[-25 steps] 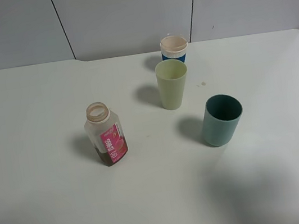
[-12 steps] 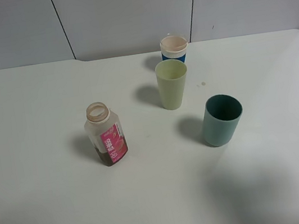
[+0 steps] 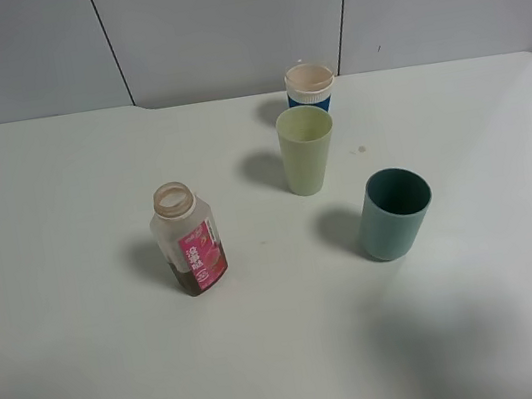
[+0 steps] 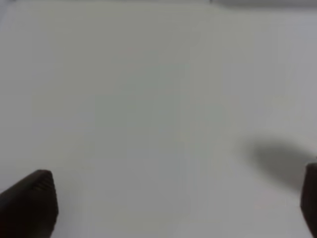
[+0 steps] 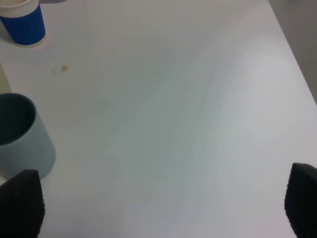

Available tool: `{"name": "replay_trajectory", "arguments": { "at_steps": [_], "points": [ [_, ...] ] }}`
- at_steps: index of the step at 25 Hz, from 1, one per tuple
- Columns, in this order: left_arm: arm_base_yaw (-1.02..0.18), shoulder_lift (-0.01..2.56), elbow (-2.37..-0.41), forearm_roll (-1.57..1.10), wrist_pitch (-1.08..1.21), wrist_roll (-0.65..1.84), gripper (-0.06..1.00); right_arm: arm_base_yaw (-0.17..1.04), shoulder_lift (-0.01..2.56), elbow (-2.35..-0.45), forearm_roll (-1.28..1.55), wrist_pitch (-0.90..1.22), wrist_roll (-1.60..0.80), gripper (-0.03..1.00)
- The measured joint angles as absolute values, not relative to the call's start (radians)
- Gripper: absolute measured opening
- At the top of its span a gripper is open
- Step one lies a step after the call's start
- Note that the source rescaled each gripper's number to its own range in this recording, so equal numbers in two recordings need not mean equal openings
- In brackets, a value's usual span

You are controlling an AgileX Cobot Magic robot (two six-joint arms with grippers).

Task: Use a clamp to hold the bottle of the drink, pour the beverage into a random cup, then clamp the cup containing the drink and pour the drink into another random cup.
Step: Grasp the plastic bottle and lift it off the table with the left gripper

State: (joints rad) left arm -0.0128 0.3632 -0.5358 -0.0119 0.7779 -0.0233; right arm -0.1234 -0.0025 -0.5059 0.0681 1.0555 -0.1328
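Two claws, the left claw [image 4: 171, 201] and the right claw [image 5: 161, 201], hang wide open and empty over the tabletop [image 3: 43, 194]. The dark teal cup [image 5: 22, 134] only looks close to one right finger in the right wrist view; the claw is well above the table. The uncapped drink bottle [image 3: 188, 240], outside the left claw's view, might tip if squeezed off-centre. Both arms lie outside the high view, and the left wrist view is blurred.

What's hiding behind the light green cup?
A blue cup with a pale rim stands behind the light green cup. Its lower part is covered, so that part cannot be seen.
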Motion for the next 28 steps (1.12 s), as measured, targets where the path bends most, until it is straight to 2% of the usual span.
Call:
{"name": "replay_trajectory", "arguments": {
  "at_steps": [16,19,28],
  "points": [
    [-0.027,0.970,-0.576,-0.095,0.812,0.203,1.00,-0.123,-0.002,-0.506,0.068,1.055,-0.133,0.92],
    [-0.091,1.050,-0.576,-0.095,0.818,0.224,1.00,-0.123,-0.002,-0.506,0.068,1.055,-0.133,0.92],
    [-0.383,1.226,-0.576,-0.108,0.723,0.228,1.00,-0.123,-0.002,-0.506,0.068,1.055,-0.133,0.92]
  ]
}}
